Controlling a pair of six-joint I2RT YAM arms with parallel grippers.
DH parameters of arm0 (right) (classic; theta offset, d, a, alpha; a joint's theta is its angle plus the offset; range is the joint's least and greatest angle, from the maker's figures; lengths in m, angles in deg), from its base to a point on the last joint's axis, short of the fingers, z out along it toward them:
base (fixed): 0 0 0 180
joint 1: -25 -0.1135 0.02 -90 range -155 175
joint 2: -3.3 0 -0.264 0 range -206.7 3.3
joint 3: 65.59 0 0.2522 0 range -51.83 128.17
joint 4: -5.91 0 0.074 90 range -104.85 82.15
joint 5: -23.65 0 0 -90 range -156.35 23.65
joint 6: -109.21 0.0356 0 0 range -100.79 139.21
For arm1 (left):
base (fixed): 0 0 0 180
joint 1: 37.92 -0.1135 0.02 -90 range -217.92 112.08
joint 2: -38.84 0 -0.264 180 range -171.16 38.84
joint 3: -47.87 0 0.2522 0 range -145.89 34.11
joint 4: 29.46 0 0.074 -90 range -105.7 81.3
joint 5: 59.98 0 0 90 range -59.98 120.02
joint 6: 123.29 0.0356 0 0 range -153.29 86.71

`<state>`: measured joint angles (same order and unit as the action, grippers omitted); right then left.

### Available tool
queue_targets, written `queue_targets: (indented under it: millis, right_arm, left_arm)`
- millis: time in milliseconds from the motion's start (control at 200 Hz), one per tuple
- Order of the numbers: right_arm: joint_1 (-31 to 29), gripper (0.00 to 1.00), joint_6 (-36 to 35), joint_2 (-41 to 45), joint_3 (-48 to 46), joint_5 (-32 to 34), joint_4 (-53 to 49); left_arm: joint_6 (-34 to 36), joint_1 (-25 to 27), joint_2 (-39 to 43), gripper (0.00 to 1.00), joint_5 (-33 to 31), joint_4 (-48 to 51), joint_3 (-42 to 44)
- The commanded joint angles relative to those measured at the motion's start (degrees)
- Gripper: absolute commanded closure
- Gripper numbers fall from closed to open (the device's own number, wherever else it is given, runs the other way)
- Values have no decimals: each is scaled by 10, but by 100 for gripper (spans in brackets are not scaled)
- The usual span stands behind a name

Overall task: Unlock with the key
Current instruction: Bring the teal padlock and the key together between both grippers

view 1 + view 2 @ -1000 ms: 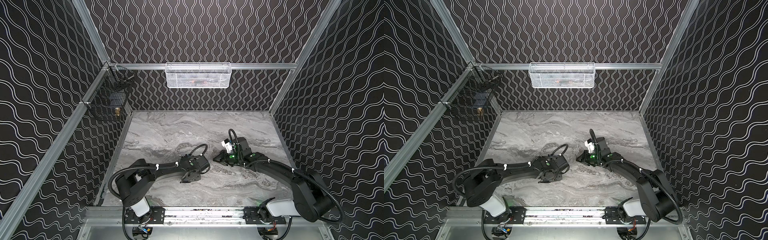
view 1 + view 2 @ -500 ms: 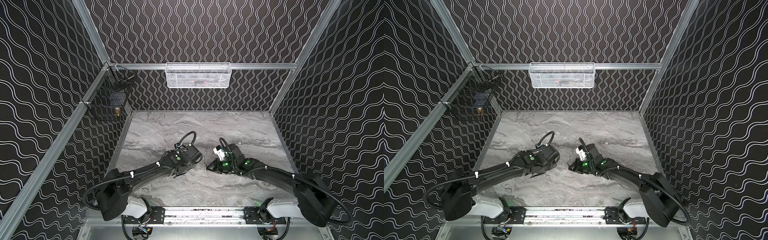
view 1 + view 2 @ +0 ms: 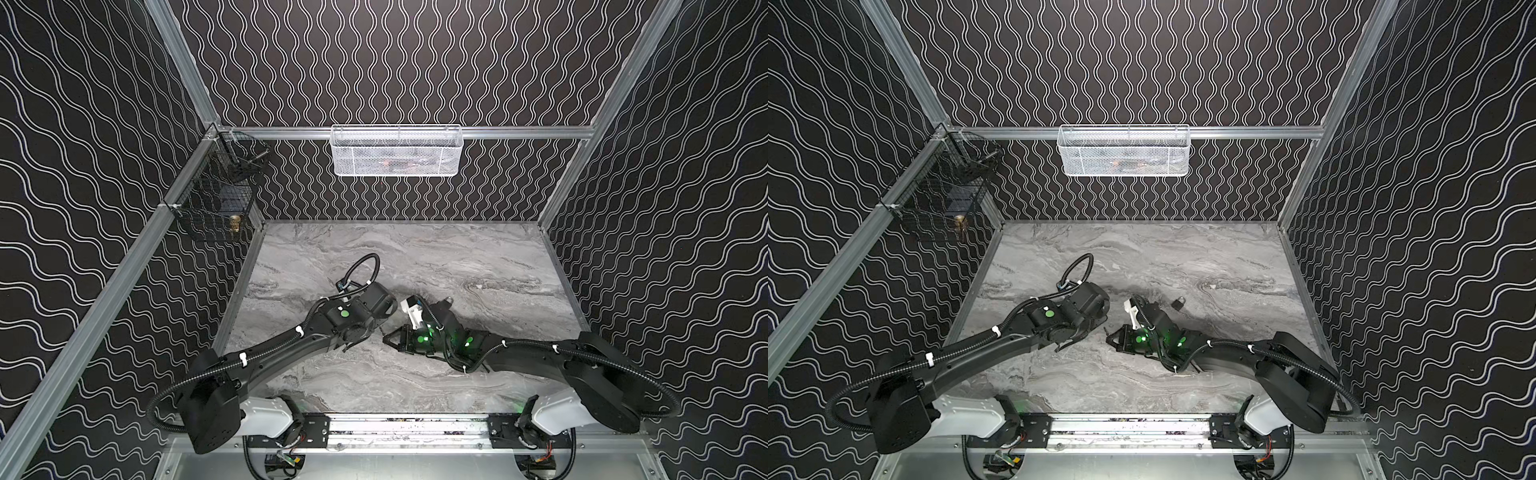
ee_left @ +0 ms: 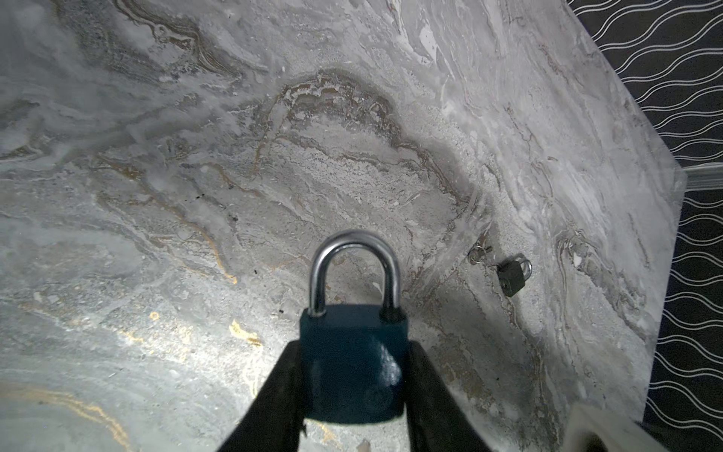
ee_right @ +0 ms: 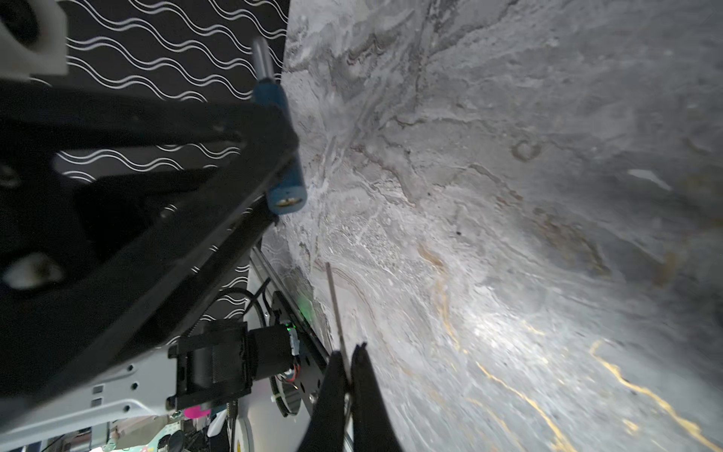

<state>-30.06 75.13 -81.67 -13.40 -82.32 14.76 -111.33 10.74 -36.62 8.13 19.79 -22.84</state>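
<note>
On both sides of the blue padlock point(image 4: 354, 364), the left pincer point(image 4: 354, 352) pressed its fingers point(image 4: 274, 391), closed part-way and gripping its body over the surface point(image 4: 195, 176), with the shackle shut. Just beside the padlock, not touching it, the right pincer point(image 5: 348, 358) was pinched tight on the key point(image 5: 335, 309), whose thin blade pointed toward the padlock's keyhole end. Well beyond the padlock, a small lock point(image 4: 512, 276) lay on the surface with a ring point(image 4: 478, 254) beside it.

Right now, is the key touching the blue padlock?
Apart. The right wrist view shows bare marble between the tip of the key and the keyhole end of the blue padlock.
</note>
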Motion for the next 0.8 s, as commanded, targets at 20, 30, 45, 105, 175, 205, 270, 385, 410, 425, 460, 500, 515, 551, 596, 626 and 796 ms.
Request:
queue_targets:
  millis: [20, 30, 45, 105, 175, 205, 270, 385, 410, 425, 460, 500, 515, 551, 596, 626, 796]
  right_arm:
    - [-3, 100, 4, -8, 3, 13, 85]
    - [-2, 100, 3, -9, 3, 11, 87]
    - [-3, 100, 3, -11, 4, 10, 87]
    - [-3, 100, -1, -14, 10, 15, 77]
    - [-4, 100, 3, -17, 4, 15, 97]
    - [-4, 100, 4, -18, 3, 15, 102]
    - [-5, 100, -1, -21, 9, 15, 93]
    - [-9, 100, -6, -25, 11, 12, 100]
    - [-10, 100, -8, -26, 14, 14, 95]
    - [-10, 100, -8, -27, 14, 14, 94]
    - [-10, 100, -8, -28, 15, 13, 96]
    - [-10, 100, -7, -29, 13, 15, 101]
    - [-10, 100, -7, -29, 13, 16, 101]
    - [-10, 100, -10, -27, 14, 19, 102]
    - [-10, 100, -12, -26, 17, 24, 94]
    - [-10, 100, -14, -28, 21, 26, 88]
    - [-9, 100, -8, -31, 16, 34, 96]
  left_arm:
    - [-4, -7, 14, 79, 3, -16, 6]
    - [-5, -8, 15, 79, 6, -16, 6]
    - [-6, -8, 16, 79, 9, -17, 7]
    - [-3, -8, 22, 79, 15, -25, 10]
    - [-7, -9, 27, 79, 13, -24, 11]
    - [-5, -9, 27, 79, 14, -23, 10]
    - [-2, -9, 28, 79, 17, -21, 7]
    - [-2, -10, 28, 79, 21, -21, 7]
    - [-1, -10, 28, 79, 22, -23, 7]
    - [-1, -10, 29, 79, 23, -23, 8]
    - [-2, -10, 29, 79, 25, -22, 8]
    - [-2, -10, 32, 79, 26, -23, 8]
    - [-2, -10, 32, 79, 26, -23, 8]
    - [-3, -11, 34, 79, 26, -22, 9]
    - [-4, -11, 35, 79, 26, -22, 9]
    - [-2, -11, 37, 79, 27, -23, 9]
    - [1, -11, 37, 79, 33, -23, 8]
